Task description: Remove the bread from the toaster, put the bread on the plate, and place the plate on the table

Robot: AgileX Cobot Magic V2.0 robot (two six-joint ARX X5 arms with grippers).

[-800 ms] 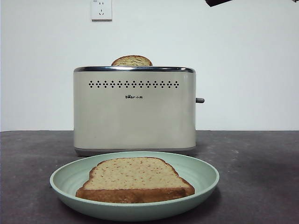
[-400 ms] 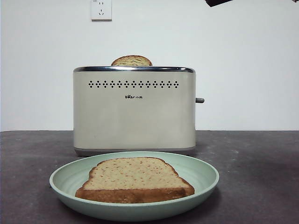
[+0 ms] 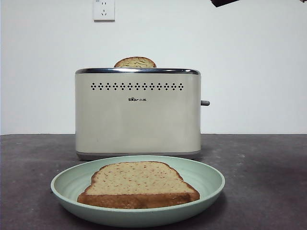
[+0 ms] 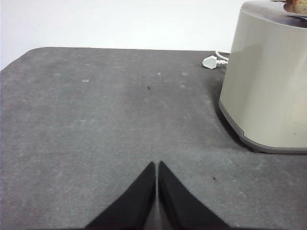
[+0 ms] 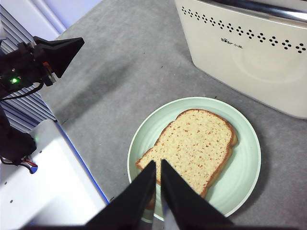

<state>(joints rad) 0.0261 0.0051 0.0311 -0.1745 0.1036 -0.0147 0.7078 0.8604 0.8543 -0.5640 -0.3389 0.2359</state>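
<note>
**Bread on plate, plate on table**

Bread (image 3: 138,184) flat on plate (image 3: 211,182), resting on table (image 3: 268,172) just near of toaster (image 3: 138,115). Second slice (image 3: 135,63) poking from slot. Right tool (image 5: 158,184) above plate, clenched, empty. Left tool (image 4: 157,184) clenched, empty, left of toaster.

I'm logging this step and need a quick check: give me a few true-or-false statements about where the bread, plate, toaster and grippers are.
1. The bread lies flat on the plate. True.
2. The plate sits on top of the toaster. False: it rests on the table in front of the toaster.
3. A second slice shows above the toaster's top. True.
4. The right gripper grips the bread. False: it hangs above the plate, jaws shut on nothing.
5. The left gripper holds the plate. False: it is over bare table beside the toaster.
</note>
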